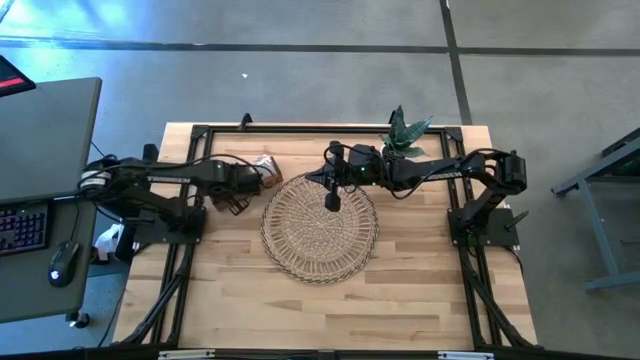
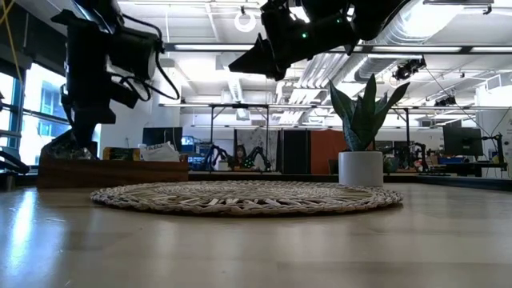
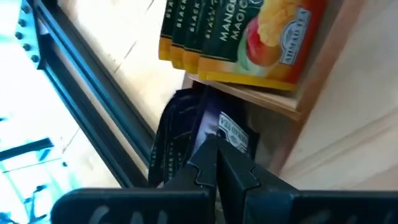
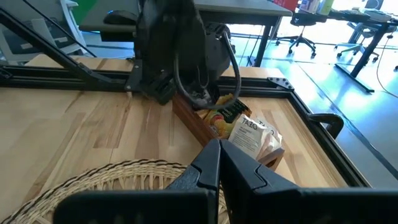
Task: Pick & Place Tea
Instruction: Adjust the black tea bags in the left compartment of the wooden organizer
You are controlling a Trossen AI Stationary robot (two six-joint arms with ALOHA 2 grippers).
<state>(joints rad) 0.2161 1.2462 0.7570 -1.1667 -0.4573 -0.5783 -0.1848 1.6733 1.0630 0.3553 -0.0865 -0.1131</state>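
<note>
Left gripper [image 1: 243,187] closed over box [image 1: 262,172], right gripper [image 1: 333,203] above tray [image 1: 320,228].

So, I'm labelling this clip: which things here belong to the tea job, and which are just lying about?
Job:
- orange-and-green mango tea sachets and dark grey sachets in the brown wooden compartment box
- round woven wicker tray
- left gripper, shut, down in the box
- right gripper, shut, over the tray

Lying about:
- green plant in a white pot

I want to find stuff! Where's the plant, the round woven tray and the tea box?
plant [image 2: 366,112]: low view, on a leaf.
round woven tray [image 1: 320,228]: high view, on its weave.
tea box [image 4: 202,127]: right wrist view, on its wooden side.
</note>
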